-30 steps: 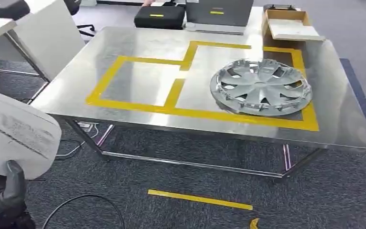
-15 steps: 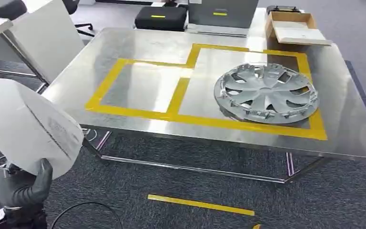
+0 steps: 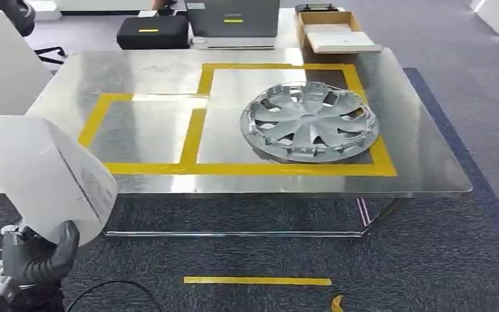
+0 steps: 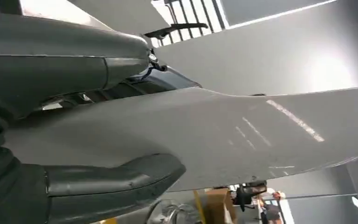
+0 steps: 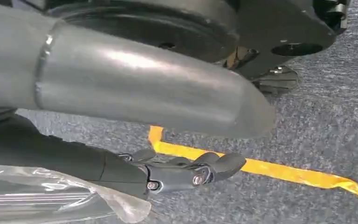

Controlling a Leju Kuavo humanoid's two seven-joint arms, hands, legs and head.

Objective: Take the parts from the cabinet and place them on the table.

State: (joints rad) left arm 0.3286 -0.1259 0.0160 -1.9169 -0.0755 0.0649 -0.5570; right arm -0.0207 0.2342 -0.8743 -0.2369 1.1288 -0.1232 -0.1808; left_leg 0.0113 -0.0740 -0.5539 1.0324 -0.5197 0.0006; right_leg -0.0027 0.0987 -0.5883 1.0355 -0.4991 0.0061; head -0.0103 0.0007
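My left hand [image 3: 38, 259] grips a white curved panel part [image 3: 45, 172] from below, low at the left, in front of the steel table's near left corner. In the left wrist view the thick thumb [image 4: 114, 179] presses against the white part [image 4: 242, 135]. A silver hubcap [image 3: 308, 121] lies on the steel table [image 3: 422, 159] inside the right yellow-taped square. My right hand [image 5: 186, 172] hangs over the grey carpet with its dark fingers loosely bent and nothing in them.
The left yellow-taped square [image 3: 143, 133] is bare metal. A black case [image 3: 153, 31], a grey case [image 3: 232, 23] and a cardboard box [image 3: 331, 29] stand at the table's far edge. A yellow tape strip [image 3: 256, 281] and a black cable [image 3: 114, 289] lie on the carpet.
The camera has turned, so the table now appears squarer and further left. My left hand still holds the white part, which stands about as high in the picture as before.
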